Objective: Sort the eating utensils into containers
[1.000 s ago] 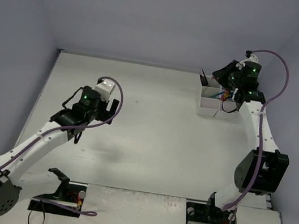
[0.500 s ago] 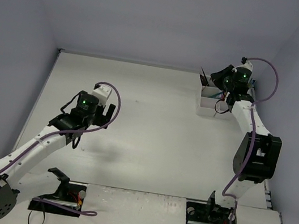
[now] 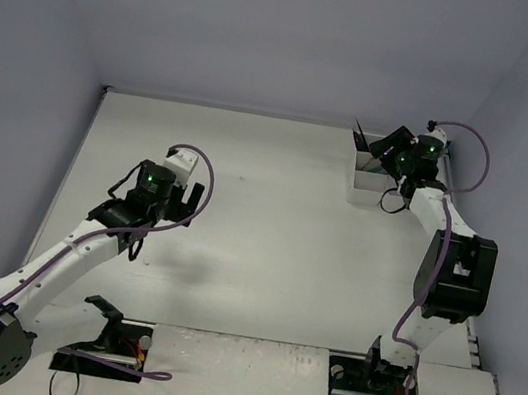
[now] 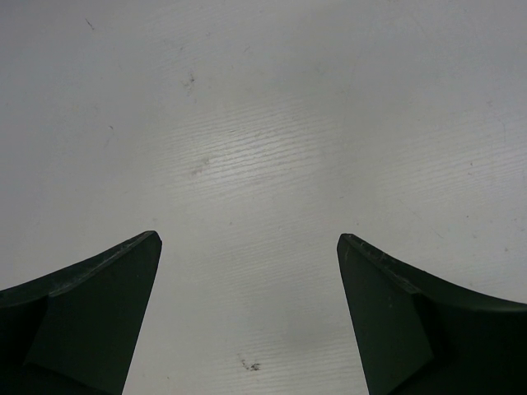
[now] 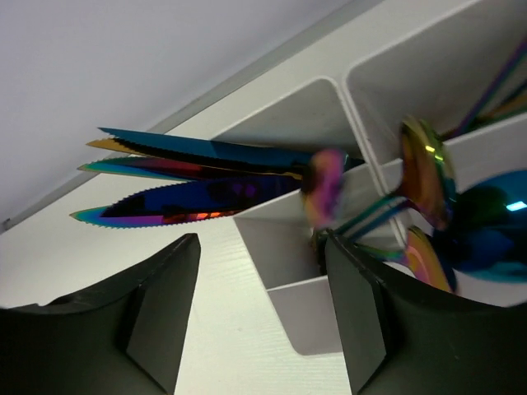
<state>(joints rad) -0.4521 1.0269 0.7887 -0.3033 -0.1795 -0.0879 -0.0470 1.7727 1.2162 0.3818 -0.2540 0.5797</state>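
White tabletop [image 3: 269,229] meets lavender walls [image 3: 272,27]. Mid-left, we see the left gripper [image 4: 247,239] hanging spread above it. At the far right, only the right wrist view shows the tray's [image 5: 356,123] contents: we count four knives [image 5: 198,177] and roughly four spoons [image 5: 424,169]. The right gripper [image 5: 262,240] stands spread, pinching nothing.

We see the scuffed white table [image 4: 263,123] beneath the left claw [image 4: 247,236] and a lavender wall [image 5: 123,49] beyond the right claw [image 5: 262,239].
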